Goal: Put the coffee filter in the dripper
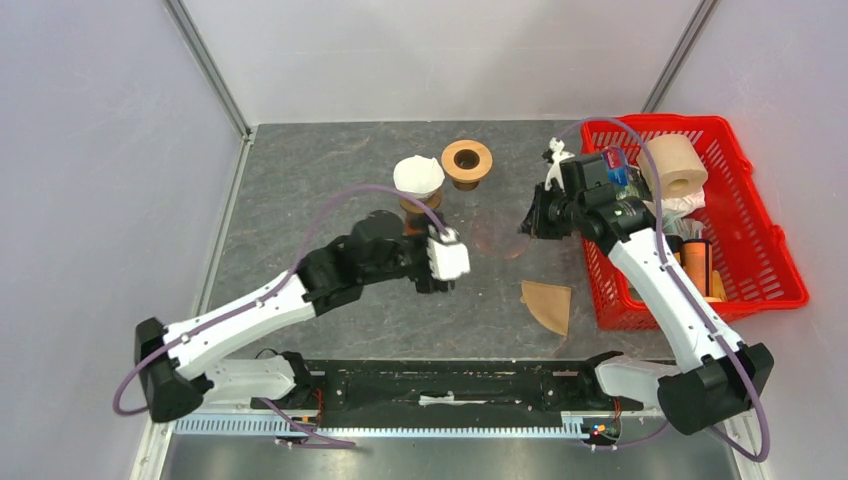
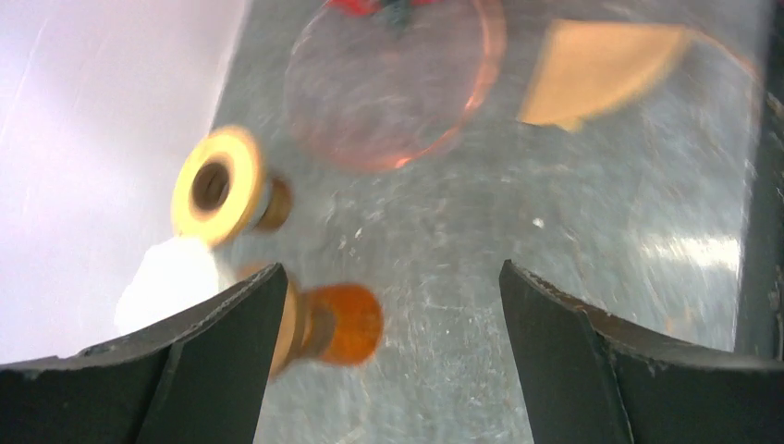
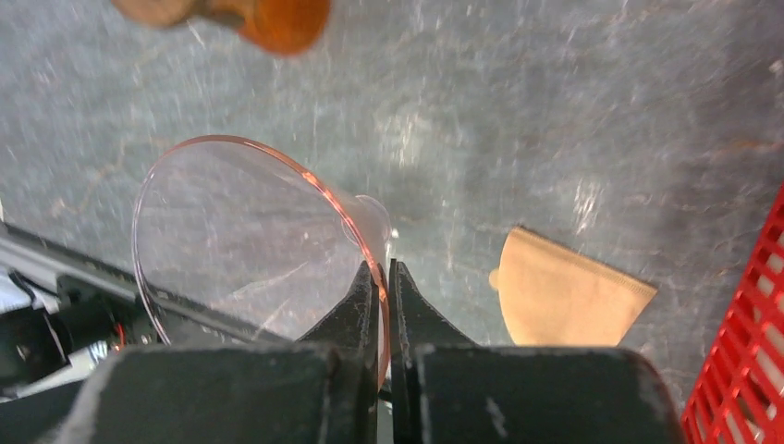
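The coffee filter (image 1: 548,305), a tan folded paper wedge, lies flat on the grey table (image 1: 300,200) just left of the red basket (image 1: 775,262) and apart from both arms. The dripper (image 1: 497,236) is a clear, pink-tinged cone further back, near the middle of the table. The right wrist view shows it held up in the air with the mouth facing upwards and no filter in it.

The right gripper (image 3: 384,277) has its jaws pinched nearly together on the dripper's rim. The right arm rises from its base at the near right corner, runs along the basket's left edge, and bends at the wrist to point left at the cone.

The left arm stretches from its base at the near left, up and rightwards, ending just left of the dripper. The left gripper (image 2: 390,273) has its jaws spread wide with nothing between them, facing the dripper and the filter beyond it.

Behind the left arm's wrist stand a wooden stand (image 1: 467,162) with a ring top and a second stand (image 1: 418,178) capped with white paper. A pale paper roll (image 1: 675,165) sits in the basket.
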Robot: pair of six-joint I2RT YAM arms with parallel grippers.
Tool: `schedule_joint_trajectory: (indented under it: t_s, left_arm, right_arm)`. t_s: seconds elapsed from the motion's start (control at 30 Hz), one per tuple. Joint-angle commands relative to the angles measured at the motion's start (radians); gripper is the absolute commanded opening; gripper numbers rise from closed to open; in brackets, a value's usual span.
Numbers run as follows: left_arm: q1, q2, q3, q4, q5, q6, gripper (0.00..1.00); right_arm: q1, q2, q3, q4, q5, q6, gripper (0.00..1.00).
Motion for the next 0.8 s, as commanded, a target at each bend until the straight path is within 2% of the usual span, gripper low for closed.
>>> schedule_joint_trajectory:
  t_s: [0.0,0.13,0.27,0.37,0.57,0.77]
  left_arm:
    - [0.159,-0.111,-0.112,0.430,-0.217,-0.532,0.92]
    - [0.333,-0.172,-0.121,0.416,-0.437,-0.888,0.93]
    - [0.450,-0.182,-0.102,0.385,-0.471,-0.991,0.99]
    - [0.536,-0.136,-0.035,0.305,-0.394,-1.046,1.00]
    - [0.651,0.031,0.122,0.299,-0.212,-1.081,1.00]
    - [0.680,0.247,0.302,0.344,-0.027,-1.063,0.99]
  right_arm:
    - [-0.053,0.028,0.135,0.143,-0.005,0.039,0.00]
    - [-0.078,0.161,0.290,0.165,-0.013,0.036,0.00]
    - [-0.081,0.328,0.455,0.189,-0.001,0.037,0.00]
    - [-0.081,0.464,0.598,0.181,0.016,0.025,0.00]
    - [-0.083,0.676,0.841,0.140,0.036,-0.021,0.00]
    - [-0.084,0.785,0.965,0.101,0.026,-0.047,0.00]
